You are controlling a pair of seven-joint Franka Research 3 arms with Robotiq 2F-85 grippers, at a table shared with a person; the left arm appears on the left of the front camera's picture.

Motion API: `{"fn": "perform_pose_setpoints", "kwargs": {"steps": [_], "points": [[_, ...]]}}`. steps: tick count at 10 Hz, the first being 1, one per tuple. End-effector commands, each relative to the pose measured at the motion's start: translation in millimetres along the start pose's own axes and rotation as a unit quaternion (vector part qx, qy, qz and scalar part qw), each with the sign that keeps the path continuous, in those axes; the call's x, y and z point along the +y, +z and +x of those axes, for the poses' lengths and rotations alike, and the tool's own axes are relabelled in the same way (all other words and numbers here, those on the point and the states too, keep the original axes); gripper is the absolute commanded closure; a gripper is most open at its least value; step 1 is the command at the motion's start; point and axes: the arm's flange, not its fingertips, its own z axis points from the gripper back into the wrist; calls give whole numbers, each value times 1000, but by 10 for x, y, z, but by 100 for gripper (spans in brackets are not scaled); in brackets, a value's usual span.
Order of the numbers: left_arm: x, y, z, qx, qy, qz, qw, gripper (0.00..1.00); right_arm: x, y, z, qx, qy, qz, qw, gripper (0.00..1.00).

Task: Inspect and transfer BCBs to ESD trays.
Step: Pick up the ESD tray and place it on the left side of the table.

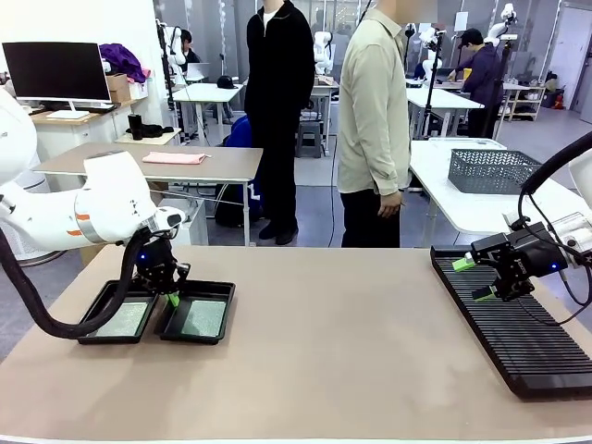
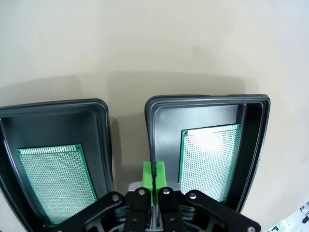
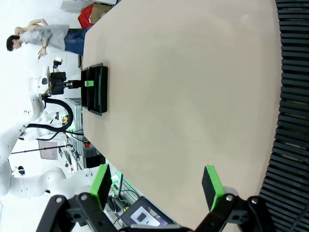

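Two black ESD trays sit side by side at the table's left front, the left tray and the right tray. Each holds one green BCB lying flat: one board in the left tray, another in the right. In the left wrist view the boards lie in the trays. My left gripper is shut on the right tray's left rim, the tray wall pinched between its pads. My right gripper hovers open over the rack, fingertips wide apart, holding nothing.
A long black ribbed rack lies along the table's right side, its slots bare. Two people stand at the far edge, one in a pale shirt. The tan tabletop stretches between trays and rack.
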Motion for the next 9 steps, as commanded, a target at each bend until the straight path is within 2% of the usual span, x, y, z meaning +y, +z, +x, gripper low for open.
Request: {"fn": "perform_pose_setpoints", "kwargs": {"steps": [1, 2, 3, 7, 8, 9], "points": [[-47, -5, 37, 7, 3, 16, 1000, 97, 19, -4, 1, -7, -9, -6, 1000, 0], [-77, 6, 37, 11, 11, 36, 999, 97, 19, -4, 1, -7, -9, -6, 1000, 0], [-5, -14, 1, 1, 0, 4, 1000, 97, 19, -4, 1, -7, -9, -6, 1000, 0], [-17, -16, -2, 2, 2, 13, 1000, 97, 19, -4, 1, -7, -9, -6, 1000, 0], [-73, -11, 11, 3, -3, 7, 1000, 95, 19, -4, 1, -7, -9, -6, 1000, 0], [-102, 4, 13, 5, 5, 25, 1000, 92, 19, -4, 1, -7, -9, -6, 1000, 0]]}}
